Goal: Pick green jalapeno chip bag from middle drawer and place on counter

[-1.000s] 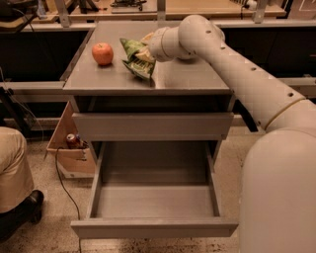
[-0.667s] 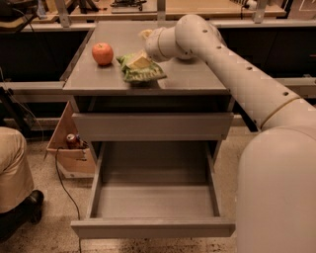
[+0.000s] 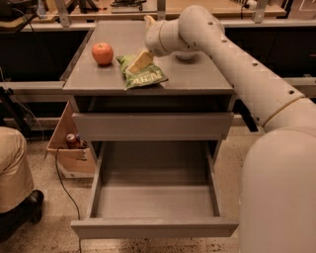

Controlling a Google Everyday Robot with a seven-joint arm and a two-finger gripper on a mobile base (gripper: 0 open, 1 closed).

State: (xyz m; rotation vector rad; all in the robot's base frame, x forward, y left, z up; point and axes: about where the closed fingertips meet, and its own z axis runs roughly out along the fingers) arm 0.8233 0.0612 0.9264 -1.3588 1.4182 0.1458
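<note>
The green jalapeno chip bag [image 3: 144,76] lies flat on the grey counter [image 3: 197,75], near its front edge and right of a red apple [image 3: 102,53]. My gripper [image 3: 141,61] is directly over the bag's back end and touches it, with the pale arm reaching in from the right. The middle drawer [image 3: 153,228] is pulled far out below and nothing lies in it.
A closed plain grey drawer front [image 3: 153,126] sits above the open drawer. A cardboard box [image 3: 66,153] holding a can stands on the floor to the left. A person's leg and shoe [image 3: 17,190] are at the far left. Tan wooden benches [image 3: 207,7] run behind the cabinet.
The gripper has risen a little and opened wider. The bag has gone from tilted up to lying flat on the counter.
</note>
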